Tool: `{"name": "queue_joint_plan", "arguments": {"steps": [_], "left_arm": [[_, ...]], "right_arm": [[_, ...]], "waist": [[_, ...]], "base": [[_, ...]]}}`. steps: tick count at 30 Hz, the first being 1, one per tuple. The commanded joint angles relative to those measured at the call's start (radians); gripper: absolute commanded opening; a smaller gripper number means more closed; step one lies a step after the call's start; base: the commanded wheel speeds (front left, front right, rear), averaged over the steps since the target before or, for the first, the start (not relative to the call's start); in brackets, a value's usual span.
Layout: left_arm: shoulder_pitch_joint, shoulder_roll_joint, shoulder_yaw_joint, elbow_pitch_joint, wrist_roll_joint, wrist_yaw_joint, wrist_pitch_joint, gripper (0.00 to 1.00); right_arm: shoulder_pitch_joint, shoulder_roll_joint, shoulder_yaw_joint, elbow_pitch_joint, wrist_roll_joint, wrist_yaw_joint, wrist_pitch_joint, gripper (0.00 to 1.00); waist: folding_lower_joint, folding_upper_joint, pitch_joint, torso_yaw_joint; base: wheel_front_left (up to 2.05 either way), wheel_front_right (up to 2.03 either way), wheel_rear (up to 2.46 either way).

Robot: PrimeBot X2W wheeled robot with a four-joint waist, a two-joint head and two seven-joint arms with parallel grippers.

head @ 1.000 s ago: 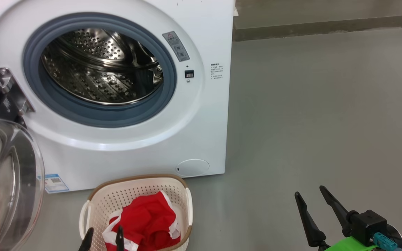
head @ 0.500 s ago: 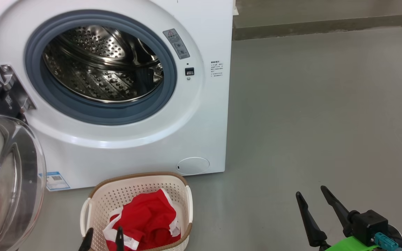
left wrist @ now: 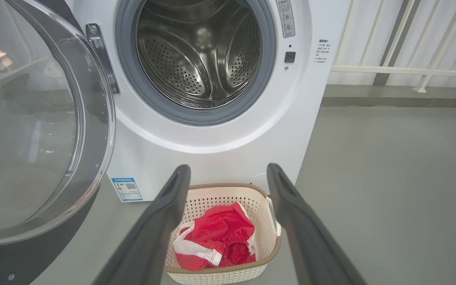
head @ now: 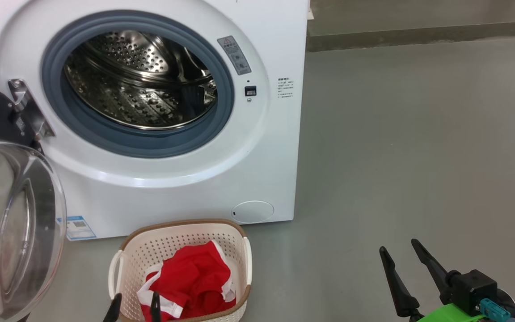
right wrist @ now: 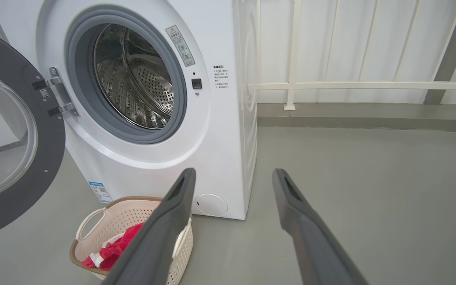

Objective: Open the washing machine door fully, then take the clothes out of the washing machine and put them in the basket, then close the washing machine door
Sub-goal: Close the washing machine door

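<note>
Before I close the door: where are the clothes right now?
The clothes lie in the basket, on the floor before the washing machine, low and left of centre in the head view.

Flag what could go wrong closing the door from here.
1. The washing machine door stands swung wide at the left; a push from the open left claw could slip off its bulging glass.
2. The basket with the clothes sits close beside the door, so a sweeping arm may knock it.

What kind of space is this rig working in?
Probably a laundry corner on a balcony or utility area: a front-loading washing machine, a basket of red clothes on bare grey floor, white railing behind.
</note>
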State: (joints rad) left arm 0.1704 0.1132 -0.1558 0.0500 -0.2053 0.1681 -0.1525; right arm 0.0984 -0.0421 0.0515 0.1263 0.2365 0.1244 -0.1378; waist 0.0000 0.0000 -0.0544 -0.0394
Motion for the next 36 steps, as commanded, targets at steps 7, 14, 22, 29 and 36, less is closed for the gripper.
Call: {"name": "queue_joint_plan", "arguments": {"steps": [7,14,22,29,36], "left_arm": [[-0.039,0.02,0.034,-0.036,-0.002,0.021,-0.015,1.0],[-0.033,0.031,0.043,-0.06,0.002,0.039,-0.014,1.0],[-0.026,0.042,0.052,-0.08,0.0,0.054,-0.005,1.0],[-0.028,0.05,0.049,-0.089,0.0,0.056,0.003,1.0],[-0.027,0.057,0.043,-0.095,0.0,0.059,0.012,1.0]], "right_arm": [[-0.024,-0.008,0.018,-0.023,-0.009,0.006,-0.003,1.0],[-0.022,-0.008,0.021,-0.027,-0.003,0.006,-0.004,1.0],[-0.023,-0.008,0.034,-0.023,0.002,0.006,-0.006,1.0],[-0.024,-0.008,0.038,-0.017,0.006,0.006,-0.012,1.0],[-0.025,-0.008,0.043,-0.005,0.01,0.006,-0.018,1.0]], "waist": [[0.0,0.0,-0.001,0.071],[0.0,0.0,-0.002,0.179],[0.0,0.0,-0.003,0.309],[0.0,0.0,-0.001,0.397],[0.0,0.0,0.0,0.468]], "base": [[0.0,0.0,0.0],[0.0,0.0,0.0],[0.0,0.0,0.0],[0.0,0.0,0.0],[0.0,0.0,0.0]]}}
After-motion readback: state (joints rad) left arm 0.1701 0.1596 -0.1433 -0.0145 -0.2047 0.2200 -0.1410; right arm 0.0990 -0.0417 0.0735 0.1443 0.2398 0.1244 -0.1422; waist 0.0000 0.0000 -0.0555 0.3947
